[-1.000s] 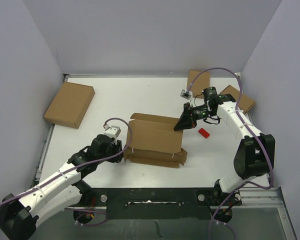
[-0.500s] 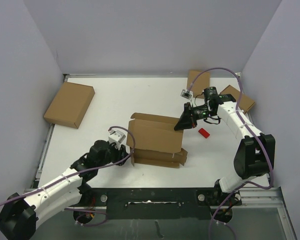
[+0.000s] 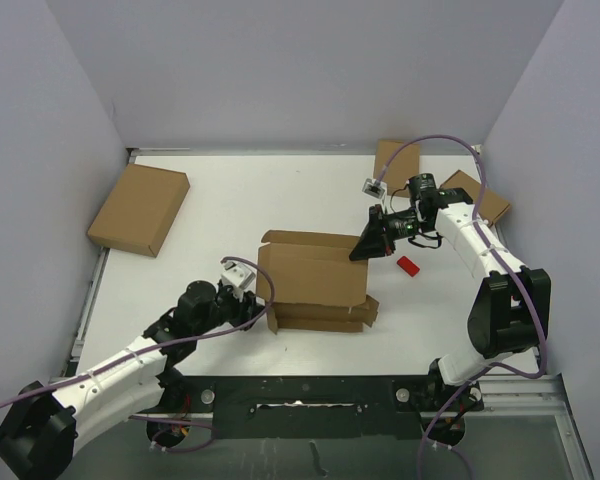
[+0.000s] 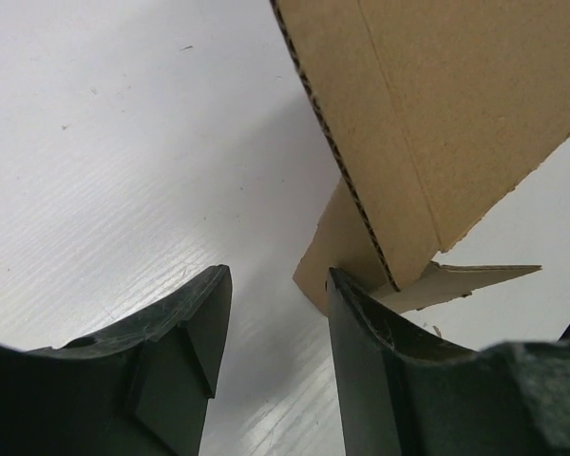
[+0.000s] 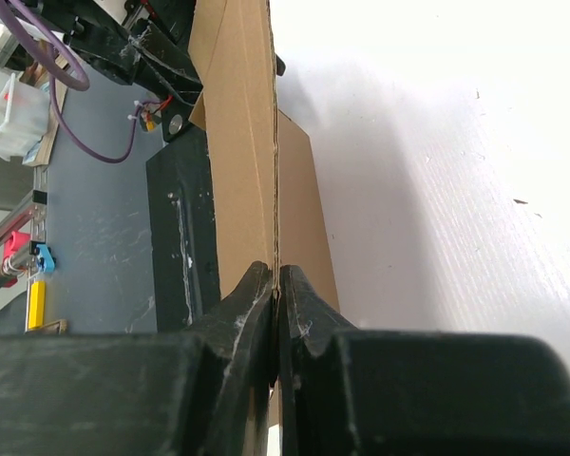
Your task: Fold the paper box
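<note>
The paper box [image 3: 315, 278] is a brown die-cut mailer in the middle of the table, its big panel raised and its side flaps partly folded. My right gripper [image 3: 364, 248] is shut on the thin edge of that raised panel [image 5: 237, 142]; in the right wrist view its fingers [image 5: 277, 275] pinch the cardboard edge-on. My left gripper [image 3: 258, 308] is low at the box's front left corner. In the left wrist view it [image 4: 275, 280] stands open with only bare table between the fingers, and the box corner and a flap [image 4: 427, 114] lie just past the right fingertip [image 4: 347, 294].
A larger brown box [image 3: 140, 208] lies at the back left. Two smaller brown boxes [image 3: 397, 160] [image 3: 475, 196] sit at the back right behind the right arm. A small red object [image 3: 408, 265] lies right of the paper box. Grey walls close three sides.
My left arm has slid right along the front of the table to the box's front left corner, and its jaws have widened. The box's front edge has shifted slightly right. The right gripper has not moved.
</note>
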Robot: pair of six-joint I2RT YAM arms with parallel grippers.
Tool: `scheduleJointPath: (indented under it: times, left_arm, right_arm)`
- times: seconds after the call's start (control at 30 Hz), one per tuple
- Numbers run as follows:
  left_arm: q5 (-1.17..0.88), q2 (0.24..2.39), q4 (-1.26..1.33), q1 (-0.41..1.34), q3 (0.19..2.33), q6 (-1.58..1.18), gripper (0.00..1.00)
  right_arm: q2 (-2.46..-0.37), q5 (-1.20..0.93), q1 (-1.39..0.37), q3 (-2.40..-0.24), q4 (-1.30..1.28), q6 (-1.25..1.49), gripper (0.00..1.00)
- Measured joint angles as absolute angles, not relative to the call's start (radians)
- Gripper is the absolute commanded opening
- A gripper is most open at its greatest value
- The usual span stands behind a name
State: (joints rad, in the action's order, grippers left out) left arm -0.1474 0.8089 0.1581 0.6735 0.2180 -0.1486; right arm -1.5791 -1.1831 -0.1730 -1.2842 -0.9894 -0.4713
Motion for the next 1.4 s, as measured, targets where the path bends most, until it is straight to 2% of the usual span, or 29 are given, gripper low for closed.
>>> scheduleJointPath:
  times: [0.47,1.07,1.4]
  left_arm:
    - [-0.163,0.661,0.07,0.707,0.21,-0.175,0.44]
    - [-0.169,0.685,0.025,0.809,0.207,-0.219,0.5]
    - [-0.097,0.703,0.051,0.834,0.207,-0.197,0.46]
  right_arm:
    - [-1.579,-1.181,-0.171,-1.284,-0.99,-0.472,0.0]
    - [-1.579,-1.182,-0.171,-1.284,-0.989,-0.472,0.0]
    - [-1.579,-1.186,-0.171,-1.284,-0.989,-0.472,0.0]
